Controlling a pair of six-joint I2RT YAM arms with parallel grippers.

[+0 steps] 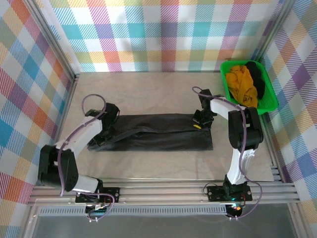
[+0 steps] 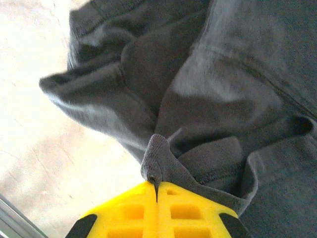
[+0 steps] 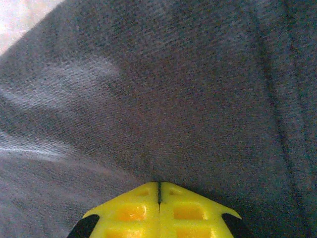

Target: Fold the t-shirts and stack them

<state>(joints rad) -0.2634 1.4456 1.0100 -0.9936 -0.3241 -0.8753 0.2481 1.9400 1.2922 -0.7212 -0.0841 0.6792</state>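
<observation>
The charcoal t-shirt is lying as a long folded band across the surface. The left pincer is pinching a bunched fold at its left end. The right pincer is pinching fabric near its far right edge. A mustard t-shirt and a black t-shirt are sitting in the green basket, back right.

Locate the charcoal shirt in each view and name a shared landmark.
Top external: shirt spread across the table centre.
Left wrist: shirt upper right, bunched edge pinched by left gripper.
Right wrist: shirt across the frame, right gripper pinching it.
Landmark: yellow fingertips on the shirt.
</observation>
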